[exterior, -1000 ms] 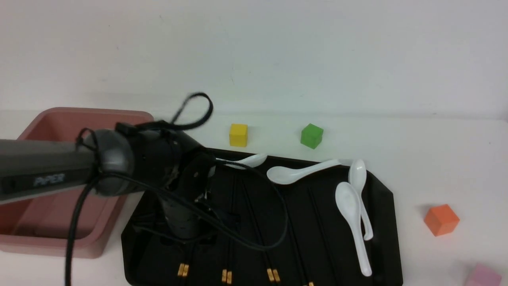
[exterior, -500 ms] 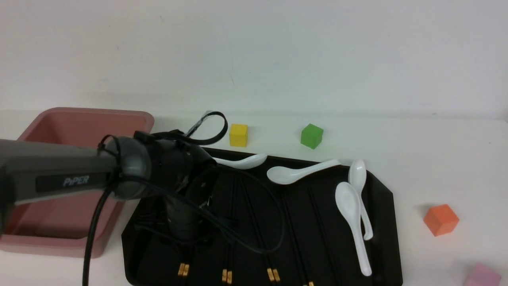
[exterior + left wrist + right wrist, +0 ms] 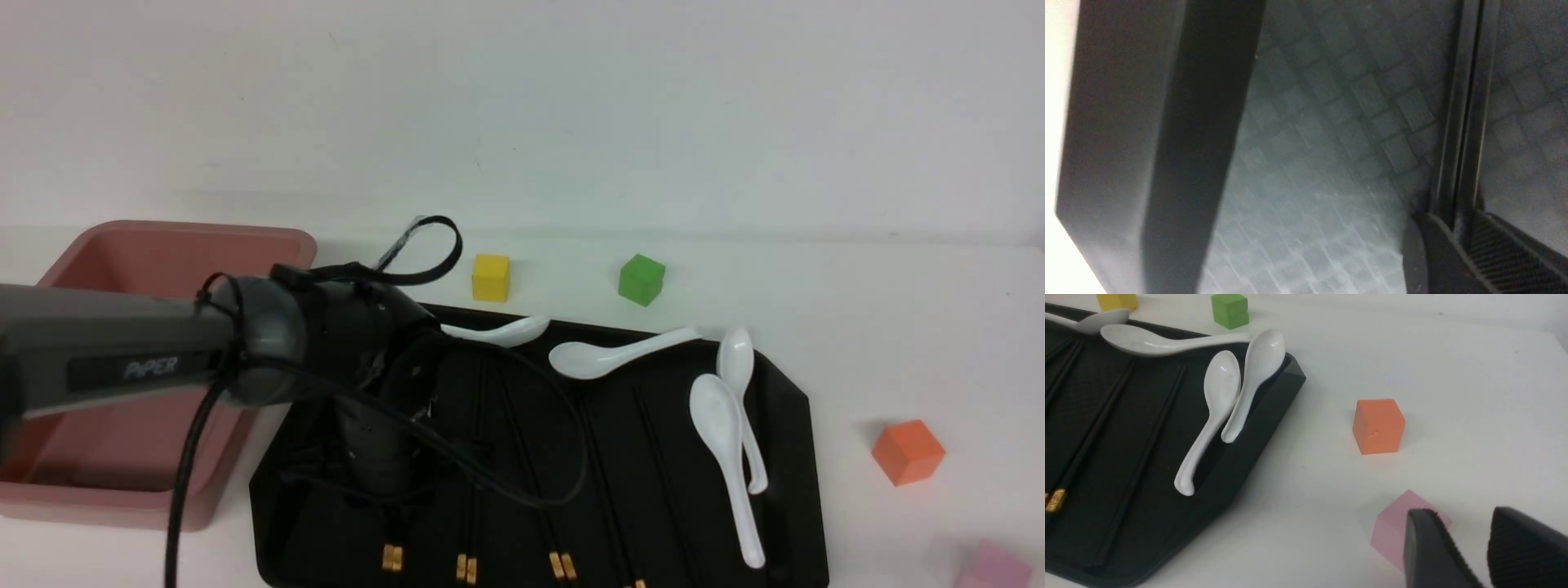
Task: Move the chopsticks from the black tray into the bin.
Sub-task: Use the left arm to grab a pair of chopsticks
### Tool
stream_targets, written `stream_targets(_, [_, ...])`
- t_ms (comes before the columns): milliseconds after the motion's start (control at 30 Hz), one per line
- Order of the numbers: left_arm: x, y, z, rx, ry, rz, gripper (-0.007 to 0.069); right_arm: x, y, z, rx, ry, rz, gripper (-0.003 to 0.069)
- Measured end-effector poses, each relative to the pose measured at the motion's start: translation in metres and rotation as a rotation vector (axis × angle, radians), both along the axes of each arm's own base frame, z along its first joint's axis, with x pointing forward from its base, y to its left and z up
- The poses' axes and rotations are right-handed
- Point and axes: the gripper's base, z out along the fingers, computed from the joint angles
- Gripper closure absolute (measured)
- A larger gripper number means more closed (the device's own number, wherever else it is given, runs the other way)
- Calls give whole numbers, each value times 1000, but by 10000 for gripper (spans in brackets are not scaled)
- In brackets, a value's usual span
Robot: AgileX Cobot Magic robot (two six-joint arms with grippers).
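Observation:
The black tray lies in the middle of the table. Several pairs of black chopsticks with gold bands lie lengthwise on it. My left gripper is down on the tray's left part, its fingers hidden under the wrist. In the left wrist view it is shut on the leftmost pair of chopsticks, just above the tray floor. That pair's gold ends show below the wrist. The pink bin stands left of the tray. My right gripper is open and empty over the table.
Several white spoons lie on the tray's far and right parts. A yellow cube and a green cube sit behind the tray. An orange cube and a pink cube sit right of it, the pink one by my right fingers.
My left wrist moved down a little over the tray. The gold ends of the leftmost pair have shifted a little to the right. The right side has not changed.

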Motion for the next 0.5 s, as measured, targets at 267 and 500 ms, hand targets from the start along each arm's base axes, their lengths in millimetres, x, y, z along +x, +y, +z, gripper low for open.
stream_targets(267, [-25,25,110,-196,-214,36,515,0,0,0,0,0,0,417])
stream_targets(500, [-26,114,156,-175,-316,202,515,0,0,0,0,0,0,417])
